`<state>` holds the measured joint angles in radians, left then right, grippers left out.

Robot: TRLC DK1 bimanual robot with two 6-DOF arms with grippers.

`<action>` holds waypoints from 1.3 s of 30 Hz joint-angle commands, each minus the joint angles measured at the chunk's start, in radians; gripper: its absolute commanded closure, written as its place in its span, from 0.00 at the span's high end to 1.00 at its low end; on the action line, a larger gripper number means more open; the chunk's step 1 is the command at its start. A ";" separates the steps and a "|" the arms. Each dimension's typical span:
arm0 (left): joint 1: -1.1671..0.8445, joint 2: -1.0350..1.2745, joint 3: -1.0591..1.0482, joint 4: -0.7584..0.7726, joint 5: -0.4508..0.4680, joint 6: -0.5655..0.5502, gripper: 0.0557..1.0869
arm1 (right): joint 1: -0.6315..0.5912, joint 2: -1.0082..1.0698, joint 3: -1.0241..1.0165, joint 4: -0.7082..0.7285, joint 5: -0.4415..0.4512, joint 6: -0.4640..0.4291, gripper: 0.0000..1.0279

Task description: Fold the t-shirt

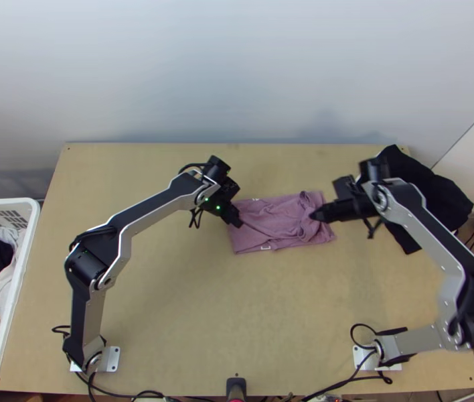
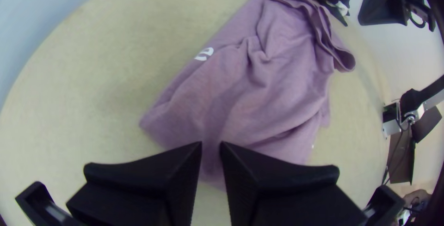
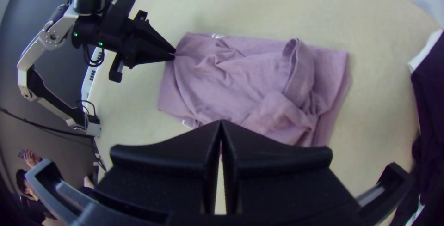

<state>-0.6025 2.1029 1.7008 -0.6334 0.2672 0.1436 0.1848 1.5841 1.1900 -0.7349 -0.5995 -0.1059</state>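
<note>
The mauve t-shirt [image 1: 274, 216] lies folded into a wrinkled, roughly rectangular bundle mid-table, with a loose bunched part at its right end. Over its left end in the top view is my left gripper [image 1: 240, 224]; my right gripper [image 1: 313, 216] is over the bunched end. The left wrist view has the left gripper [image 2: 211, 145] slightly open, with a narrow gap in front of the t-shirt [image 2: 286, 82]. In the right wrist view the right gripper [image 3: 221, 123] is shut, its tips together in front of the t-shirt [image 3: 217, 82], no cloth visible between them.
Black cloth [image 1: 431, 194] lies at the table's back right, partly under the right arm. A white basket [image 1: 26, 268] with clothes stands at the left edge. Bare wood of the table [image 1: 237, 321] stretches between the arms' bases.
</note>
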 commanded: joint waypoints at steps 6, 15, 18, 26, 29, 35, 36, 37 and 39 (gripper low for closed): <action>-0.010 0.017 -0.063 0.061 -0.049 0.011 0.28 | 0.116 0.257 0.145 0.123 -0.026 0.048 0.03; -0.034 0.034 -0.047 0.060 -0.049 0.011 0.28 | 0.090 0.352 0.092 0.135 0.072 -0.002 0.03; -0.034 0.045 -0.035 0.055 -0.049 0.010 0.28 | 0.028 0.346 0.063 0.118 0.102 -0.040 0.03; -0.026 0.068 -0.006 0.054 -0.048 0.017 0.28 | -0.165 0.226 0.014 0.019 0.165 -0.144 0.03; -0.029 0.072 -0.003 0.052 -0.049 0.019 0.28 | -0.229 0.166 0.010 -0.015 0.167 -0.184 0.03; -0.033 0.071 -0.003 0.043 -0.043 0.024 0.28 | -0.281 0.083 0.053 -0.069 0.165 -0.196 0.03; -0.033 0.063 -0.003 0.037 -0.036 0.027 0.28 | -0.278 0.073 0.062 -0.077 0.164 -0.192 0.03; -0.034 0.052 -0.003 0.029 -0.014 0.031 0.28 | -0.269 0.063 0.071 -0.083 0.164 -0.184 0.03; -0.042 0.025 -0.003 0.003 0.044 0.053 0.28 | -0.239 0.054 0.089 -0.100 0.164 -0.169 0.03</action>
<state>-0.6338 2.1670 1.6955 -0.5884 0.2256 0.1692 -0.0532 1.7031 1.2358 -0.7788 -0.4366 -0.2825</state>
